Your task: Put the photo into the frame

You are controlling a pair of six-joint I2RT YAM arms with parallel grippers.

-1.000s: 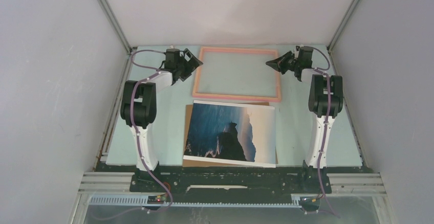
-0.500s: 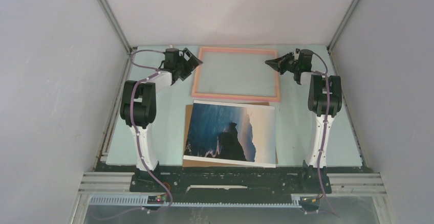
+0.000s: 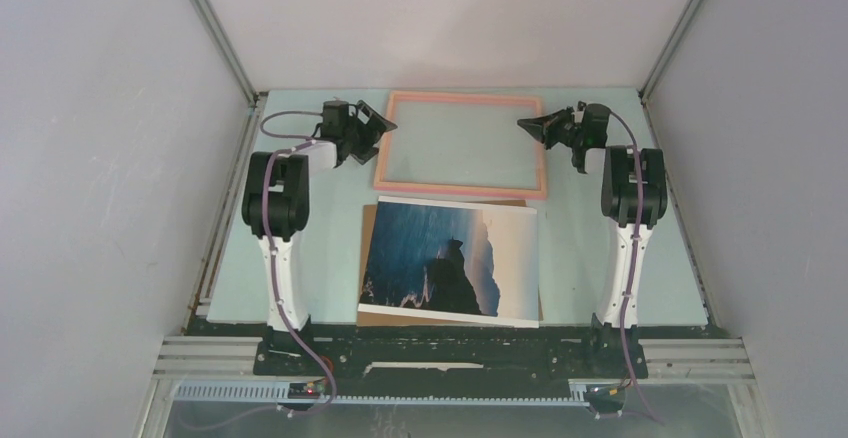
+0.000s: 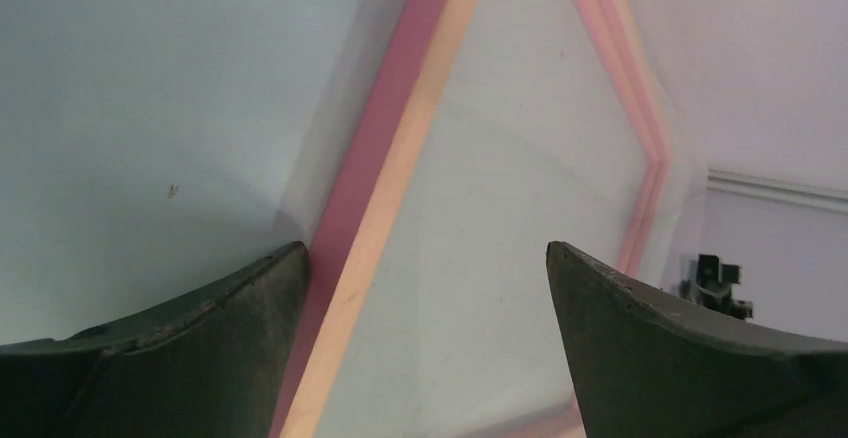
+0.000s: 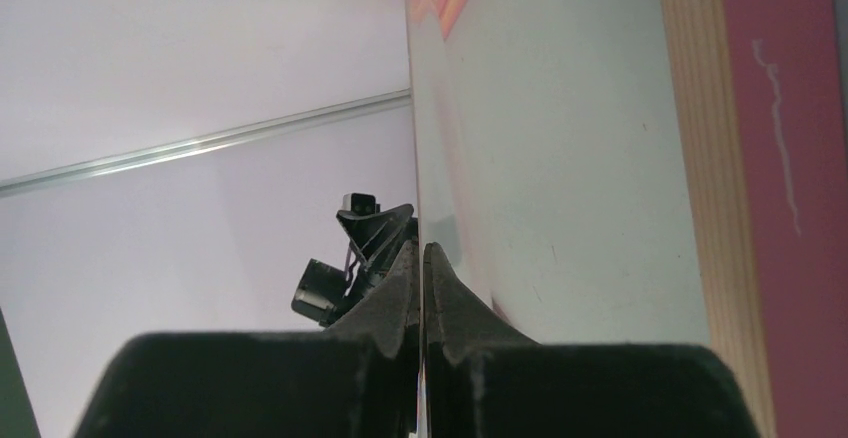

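Observation:
The photo (image 3: 450, 258) lies face up at the near middle of the table. The frame (image 3: 462, 189), with its salmon-pink border, lies flat behind it. My left gripper (image 3: 378, 126) is open at the frame's left side. In the left wrist view (image 4: 425, 253) its jaws straddle the pink border (image 4: 400, 138), one finger outside it and one over the clear front. My right gripper (image 3: 527, 124) is at the frame's right side. In the right wrist view (image 5: 421, 248) it is shut on the thin edge of the clear front sheet (image 5: 550, 158), beside the right border (image 5: 770, 158).
A brown backing board (image 3: 367, 220) lies under the photo, showing along its left and far edges. White walls enclose the table on the left, back and right. Both arm bases stand at the near edge.
The left arm has shifted slightly, its gripper still at the frame's left border. The right gripper's body has edged a little towards the front, still at the frame's right side. The photo has not moved.

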